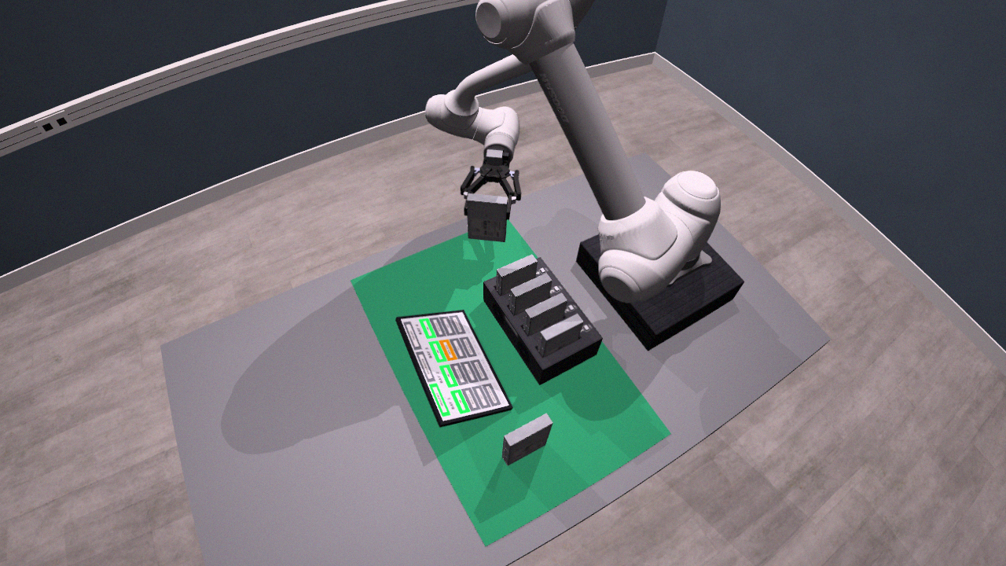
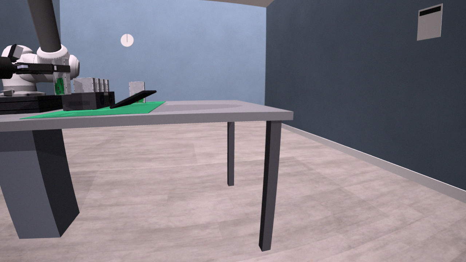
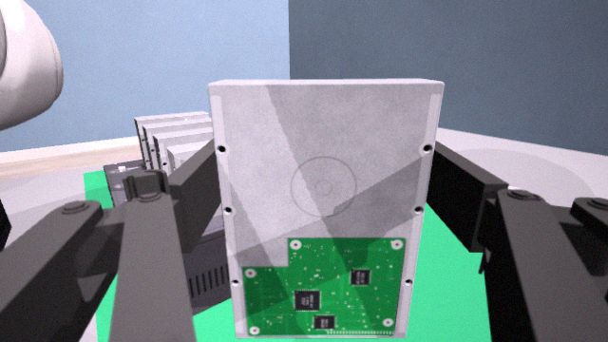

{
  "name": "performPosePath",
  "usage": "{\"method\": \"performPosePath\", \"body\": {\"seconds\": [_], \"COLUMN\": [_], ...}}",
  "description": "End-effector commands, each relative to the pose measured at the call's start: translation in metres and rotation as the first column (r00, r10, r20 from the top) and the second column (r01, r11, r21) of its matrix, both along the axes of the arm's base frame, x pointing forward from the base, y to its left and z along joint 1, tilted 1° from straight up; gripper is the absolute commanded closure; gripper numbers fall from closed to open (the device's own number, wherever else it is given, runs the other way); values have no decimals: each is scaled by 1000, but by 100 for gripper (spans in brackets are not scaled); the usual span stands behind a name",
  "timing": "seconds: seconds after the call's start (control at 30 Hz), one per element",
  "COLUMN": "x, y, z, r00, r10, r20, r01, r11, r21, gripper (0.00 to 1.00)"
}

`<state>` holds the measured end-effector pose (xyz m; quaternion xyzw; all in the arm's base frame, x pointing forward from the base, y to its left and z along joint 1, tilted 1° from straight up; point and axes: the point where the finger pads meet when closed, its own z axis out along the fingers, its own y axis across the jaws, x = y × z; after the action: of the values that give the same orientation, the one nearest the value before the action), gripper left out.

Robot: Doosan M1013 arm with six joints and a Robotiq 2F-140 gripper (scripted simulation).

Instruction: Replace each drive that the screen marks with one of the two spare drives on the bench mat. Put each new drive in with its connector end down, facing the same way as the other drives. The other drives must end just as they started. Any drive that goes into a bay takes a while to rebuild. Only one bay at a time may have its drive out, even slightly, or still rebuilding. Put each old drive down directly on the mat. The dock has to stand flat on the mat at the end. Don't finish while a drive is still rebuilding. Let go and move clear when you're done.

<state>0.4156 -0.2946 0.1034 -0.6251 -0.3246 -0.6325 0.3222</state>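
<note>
Reaching over the bench (image 1: 232, 492) (image 2: 201, 114), the arm (image 1: 583, 126) (image 2: 48, 26) (image 3: 28, 66) comes in low beyond one end of the dock, probably to keep its bulk off the seated drives

The mat (image 1: 597, 415) (image 2: 130, 109) (image 3: 451, 294) carries the dock (image 1: 516, 344) (image 2: 76, 102) (image 3: 209, 285), which looks flat, as it must at the end. The screen (image 1: 453, 373) (image 2: 133, 98) leans beside it, tilted for reading

The gripper (image 1: 486, 203) (image 2: 61, 68) (image 3: 320, 161) is clamped across the narrow sides of one drive (image 1: 486, 223) (image 2: 65, 81) (image 3: 328, 161), leaving both broad faces free. That drive hangs upright above the mat, circuit board low and toward the gripper; its connector end is probably down, ready for a bay or for standing on the mat

Four seated drives (image 1: 534, 295) (image 2: 85, 85) (image 3: 187, 154) fill the dock in a matching row. Another drive (image 1: 527, 442) (image 2: 136, 89) stands on the mat past the screen, perhaps a spare. With every bay filled, the held one could be a spare or a removed drive; I cannot tell which

One mark is orange, in the second row. Its words are unreadable, so fault or rebuild stays open; checking it should precede pulling anything, since two bays disturbed together would break the rule
</note>
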Motion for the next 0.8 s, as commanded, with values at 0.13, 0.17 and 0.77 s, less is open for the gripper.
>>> {"method": "performPosePath", "body": {"seconds": [0.13, 0.17, 0.77], "x": [0, 0, 1], "y": [0, 0, 0], "z": [-12, -13, -40], "r00": [1000, 1000, 1000], "r10": [0, 0, 0], "r20": [1, 1, 1], "r01": [0, 0, 0], "r11": [1000, 1000, 1000], "r21": [-1, -1, -1], "gripper": [90, 90, 90]}}
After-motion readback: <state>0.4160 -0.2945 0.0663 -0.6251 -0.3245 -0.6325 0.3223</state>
